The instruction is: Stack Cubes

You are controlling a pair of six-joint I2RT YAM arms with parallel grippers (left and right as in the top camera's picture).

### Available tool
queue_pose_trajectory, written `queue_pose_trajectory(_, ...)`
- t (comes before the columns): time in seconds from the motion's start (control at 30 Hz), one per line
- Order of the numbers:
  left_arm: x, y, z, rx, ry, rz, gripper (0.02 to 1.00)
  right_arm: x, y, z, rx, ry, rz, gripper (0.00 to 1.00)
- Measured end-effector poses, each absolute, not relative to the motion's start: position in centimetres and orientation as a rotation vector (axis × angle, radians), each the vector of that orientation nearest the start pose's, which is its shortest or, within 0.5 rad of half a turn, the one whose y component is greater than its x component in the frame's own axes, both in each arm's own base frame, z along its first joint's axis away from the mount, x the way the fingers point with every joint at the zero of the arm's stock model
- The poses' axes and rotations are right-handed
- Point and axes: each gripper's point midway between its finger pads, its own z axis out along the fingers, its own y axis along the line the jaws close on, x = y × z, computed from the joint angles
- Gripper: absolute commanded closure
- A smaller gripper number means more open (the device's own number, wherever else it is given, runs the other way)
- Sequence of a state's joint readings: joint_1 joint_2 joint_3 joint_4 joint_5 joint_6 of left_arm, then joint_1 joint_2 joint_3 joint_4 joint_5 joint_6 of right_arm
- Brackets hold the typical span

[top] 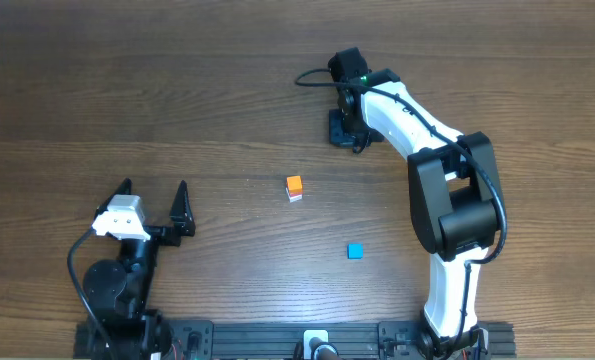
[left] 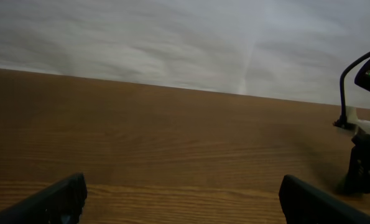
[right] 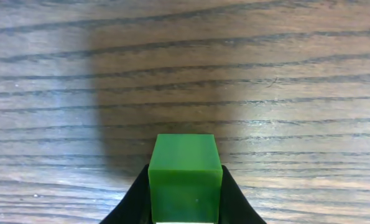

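Wood-grain tabletop [top: 217, 90] is seen throughout, w/ a pale grey wall [left: 172, 37] behind it in the left wrist view.

Nearest the bases, the L gripper [top: 155, 196] is held at the left side, its two dark fingers [left: 54, 200] spread wide apart w/ nothing btwn them. Only the finger ends are caught by its own camera, the rest being cut off at the frame edge.

A blue cube [top: 354, 251] is set alone on the wood, well apart from the L gripper on its right side and nearer the bases than the R gripper.

Farther out, an orange cube [top: 294, 184] is placed roughly btwn the two grippers, apart from both. A white sliver [top: 295, 197] is seen at its near edge. That is a second cube under it.

Farthest out, the R gripper [top: 345, 135], at the end of the bent R arm [top: 457, 200], is clamped on a green cube [right: 185, 165], which is pinched on both sides by the dark fingers. The cube's lower part is cut off at the frame edge. A soft shadow is cast on the wood beyond it. Whether the cube is touching the table or held just off it can't be made out. The orange cube lies left of this gripper and nearer the bases, well apart.
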State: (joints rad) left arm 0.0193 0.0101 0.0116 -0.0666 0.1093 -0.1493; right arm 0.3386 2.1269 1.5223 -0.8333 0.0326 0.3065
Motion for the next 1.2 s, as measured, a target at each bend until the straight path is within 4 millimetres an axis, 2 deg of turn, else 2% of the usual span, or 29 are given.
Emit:
queue_pose_trajectory(0.23, 24.6, -1.4, 16.1, -0.054, 1.638, -0.189, 0.018, 39.5, 13.7, 0.5, -0.053, 3.039, 0.001, 0.967)
queue_pose_trajectory(0.33, 24.6, -1.4, 16.1, -0.054, 1.638, -0.189, 0.018, 38.7, 14.3, 1.5, -0.081, 3.044, -0.001, 0.956)
queue_pose_trajectory(0.43, 24.6, -1.4, 16.1, -0.054, 1.638, -0.189, 0.018, 37.7, 15.7, 4.9, -0.123, 3.004, 0.025, 0.952)
queue_pose_trajectory(0.5, 24.6, -1.4, 16.1, -0.054, 1.638, -0.189, 0.018, 36.6, 17.0, 8.1, -0.151, 2.956, 0.055, 0.954)
queue_pose_trajectory(0.53, 24.6, -1.4, 16.1, -0.054, 1.638, -0.189, 0.018, 35.6, 18.0, 10.4, -0.171, 2.921, 0.077, 0.961)
queue_pose_trajectory(0.57, 24.6, -1.4, 16.1, -0.054, 1.638, -0.189, 0.018, 35.3, 18.2, 11.1, -0.176, 2.91, 0.08, 0.967)
queue_pose_trajectory(0.7, 24.6, -1.4, 16.1, -0.054, 1.638, -0.189, 0.018, 31.7, 20.2, 15.5, -0.202, 2.856, 0.084, 0.978)
queue_pose_trajectory(0.8, 24.6, -1.4, 16.1, -0.054, 1.638, -0.189, 0.018, 30.3, 21.1, 16.0, -0.203, 2.858, 0.074, 0.985)
queue_pose_trajectory(0.93, 24.6, -1.4, 16.1, -0.054, 1.638, -0.189, 0.018, 29.4, 22.1, 15.6, -0.173, 2.872, 0.066, 0.989)
queue_pose_trajectory(1.2, 24.6, -1.4, 16.1, -0.054, 1.638, -0.189, 0.018, 29.1, 23.6, 13.3, -0.119, 2.945, 0.028, 0.989)
